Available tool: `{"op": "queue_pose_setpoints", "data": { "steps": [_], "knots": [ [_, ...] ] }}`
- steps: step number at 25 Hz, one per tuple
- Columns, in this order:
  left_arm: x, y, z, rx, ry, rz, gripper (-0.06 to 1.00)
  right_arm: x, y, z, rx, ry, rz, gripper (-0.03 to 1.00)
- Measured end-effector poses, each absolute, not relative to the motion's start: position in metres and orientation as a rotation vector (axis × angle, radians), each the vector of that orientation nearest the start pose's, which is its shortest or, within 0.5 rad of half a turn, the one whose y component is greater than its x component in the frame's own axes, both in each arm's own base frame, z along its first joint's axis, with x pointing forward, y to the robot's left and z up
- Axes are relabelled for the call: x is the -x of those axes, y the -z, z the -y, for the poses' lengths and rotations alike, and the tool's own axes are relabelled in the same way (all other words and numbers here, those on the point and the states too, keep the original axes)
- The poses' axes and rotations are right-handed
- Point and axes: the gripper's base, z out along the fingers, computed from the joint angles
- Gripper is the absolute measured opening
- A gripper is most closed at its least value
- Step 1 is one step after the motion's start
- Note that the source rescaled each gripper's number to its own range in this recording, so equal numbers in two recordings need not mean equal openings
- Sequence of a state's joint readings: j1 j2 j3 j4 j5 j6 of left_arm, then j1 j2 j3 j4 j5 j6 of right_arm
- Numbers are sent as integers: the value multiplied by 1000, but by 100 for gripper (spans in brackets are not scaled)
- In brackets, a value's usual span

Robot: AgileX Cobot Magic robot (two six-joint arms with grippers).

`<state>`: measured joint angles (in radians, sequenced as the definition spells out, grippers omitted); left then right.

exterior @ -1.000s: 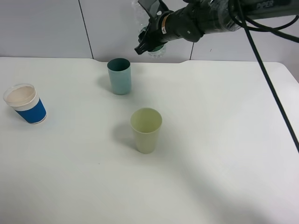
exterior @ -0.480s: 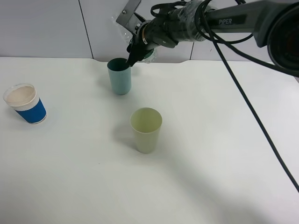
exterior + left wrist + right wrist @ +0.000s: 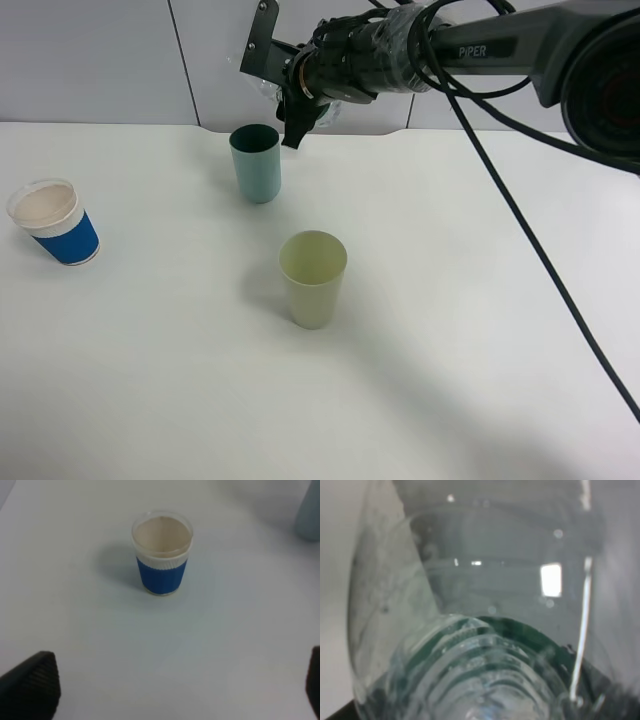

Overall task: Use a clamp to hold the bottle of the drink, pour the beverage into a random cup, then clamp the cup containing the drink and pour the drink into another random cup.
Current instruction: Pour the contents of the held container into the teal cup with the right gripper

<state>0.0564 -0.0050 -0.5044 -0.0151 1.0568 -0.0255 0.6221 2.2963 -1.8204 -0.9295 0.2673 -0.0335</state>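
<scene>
My right gripper (image 3: 296, 118) is shut on the clear bottle (image 3: 257, 82), which it holds tipped on its side just above and behind the rim of the teal cup (image 3: 256, 163). The bottle's ribbed clear plastic and green label (image 3: 470, 640) fill the right wrist view. At the table's far left stands the blue-sleeved white cup (image 3: 55, 222). It also shows upright in the left wrist view (image 3: 162, 555), some way ahead of my open left gripper (image 3: 172, 690), which has nothing between its fingers. I cannot see any liquid.
A pale yellow-green tumbler (image 3: 313, 278) stands near the middle of the white table (image 3: 480, 330), in front of the teal cup. The right arm's cables (image 3: 520, 220) hang over the table's right half. A grey wall runs along the back edge.
The right arm swung left and turned its wrist, carrying the bottle from right of the teal cup to just over its rim. The cups and the left gripper stayed put.
</scene>
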Motion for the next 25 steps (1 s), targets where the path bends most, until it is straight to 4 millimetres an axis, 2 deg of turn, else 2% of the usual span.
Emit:
{"op": "queue_pose_setpoints", "data": {
  "steps": [14, 25],
  "knots": [
    [6, -279, 2, 82, -1, -2029, 100, -445, -187, -290, 1613, 615, -1463, 0],
    [6, -279, 2, 82, -1, -2029, 100, -447, -187, -283, 1680, 745, -1435, 0]
  ]
}}
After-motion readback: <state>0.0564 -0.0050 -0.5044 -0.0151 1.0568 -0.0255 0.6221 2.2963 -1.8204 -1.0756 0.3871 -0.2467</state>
